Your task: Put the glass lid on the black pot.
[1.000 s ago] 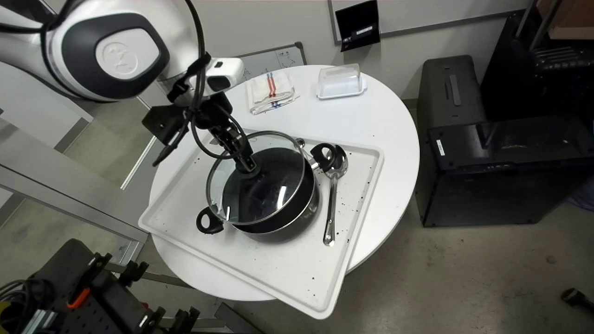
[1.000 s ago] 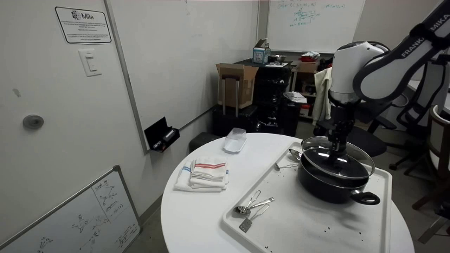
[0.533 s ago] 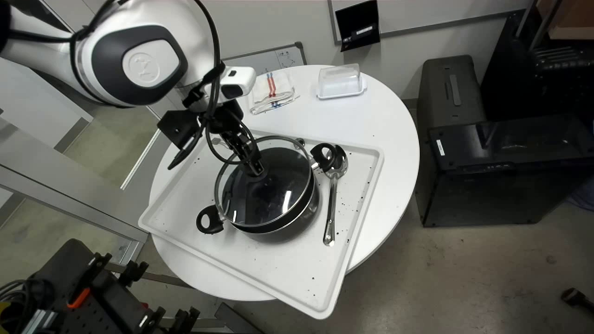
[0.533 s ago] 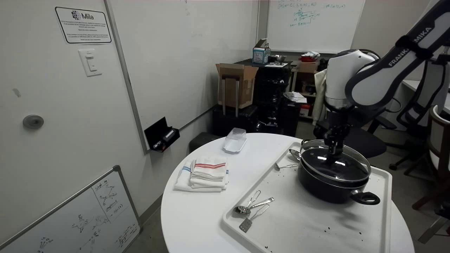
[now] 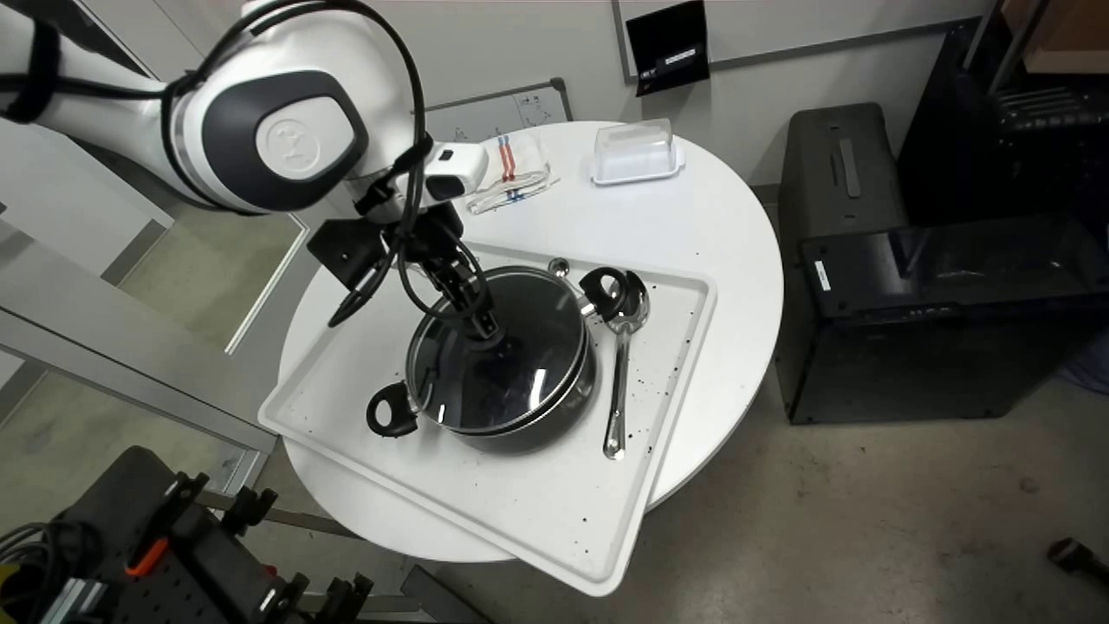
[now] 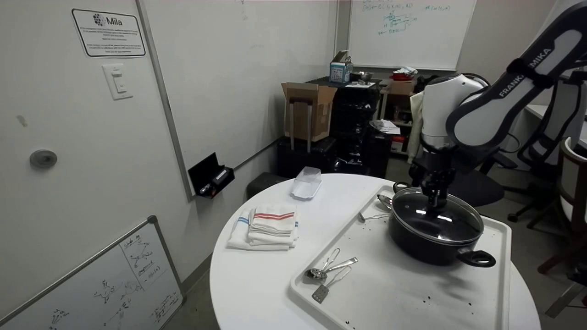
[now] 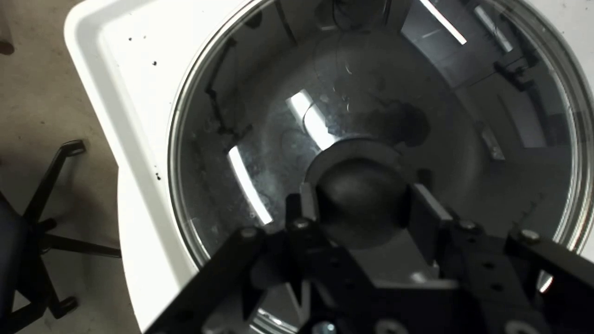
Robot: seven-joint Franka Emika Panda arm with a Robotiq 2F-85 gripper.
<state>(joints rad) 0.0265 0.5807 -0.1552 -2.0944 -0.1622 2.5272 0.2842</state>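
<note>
The glass lid (image 5: 520, 390) lies over the black pot (image 5: 559, 425), nearly level with its rim. In an exterior view the lid (image 6: 426, 224) appears seated on the pot (image 6: 419, 247). In another angle a thin dark band shows below its near edge, so I cannot tell if it touches all round. My gripper (image 5: 485, 328) is above the lid, at its knob; it also shows in an exterior view (image 6: 438, 199). In the wrist view the fingers (image 7: 362, 204) stand on both sides of the dark round knob (image 7: 362, 185) and grip it. The pot's inside is hidden under the lid.
The pot stands on a white tray (image 5: 537, 511) on a round white table (image 5: 736, 260). A metal spoon (image 5: 617, 390) lies beside the pot under one handle (image 5: 605, 292). Small utensils (image 6: 321, 279) lie at a tray corner. Folded towels (image 6: 273, 227) and a clear-lidded box (image 6: 306, 184) stand beyond the tray.
My gripper has moved down with the lid, and toward the pot's centre. The lid was tilted and off to one side above the pot; now it lies nearly level over the rim.
</note>
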